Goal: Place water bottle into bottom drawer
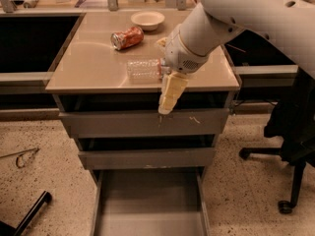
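The water bottle [142, 69] is clear with a dark band near its right end. It lies on its side on the tan cabinet top [93, 65], near the front edge. My gripper [167, 96] hangs pointing down above the cabinet top, at the bottle's banded end. It holds nothing that I can see. My white arm covers the right part of the top. The bottom drawer [147, 200] is pulled out toward me, and its plain grey floor is bare.
A crushed red soda can [127, 37] and a white bowl [147, 19] sit farther back on the top. The two upper drawers [142, 124] are slightly open. An office chair base [290, 171] stands at the right. A black bar [29, 213] and a cable [19, 157] lie on the floor at the left.
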You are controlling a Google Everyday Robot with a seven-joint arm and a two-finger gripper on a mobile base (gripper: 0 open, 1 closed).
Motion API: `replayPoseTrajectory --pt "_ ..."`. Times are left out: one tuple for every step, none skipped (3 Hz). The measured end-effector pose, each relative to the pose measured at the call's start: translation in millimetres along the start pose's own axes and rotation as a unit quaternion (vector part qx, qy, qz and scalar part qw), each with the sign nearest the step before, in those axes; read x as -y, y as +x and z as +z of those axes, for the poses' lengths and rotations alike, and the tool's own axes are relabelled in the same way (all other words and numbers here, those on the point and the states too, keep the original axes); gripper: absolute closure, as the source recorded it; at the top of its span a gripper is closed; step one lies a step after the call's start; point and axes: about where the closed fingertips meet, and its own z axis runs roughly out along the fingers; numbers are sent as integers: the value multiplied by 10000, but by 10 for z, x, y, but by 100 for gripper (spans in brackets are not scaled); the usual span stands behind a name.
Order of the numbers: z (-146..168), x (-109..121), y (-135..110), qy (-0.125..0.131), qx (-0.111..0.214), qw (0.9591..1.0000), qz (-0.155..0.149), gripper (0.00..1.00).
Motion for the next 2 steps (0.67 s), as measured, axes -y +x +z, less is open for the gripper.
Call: replayPoseTrajectory --pt "149 134 -65 -62 62 9999 -111 0" --pt "513 461 -145 -277 148 9993 -218 0"
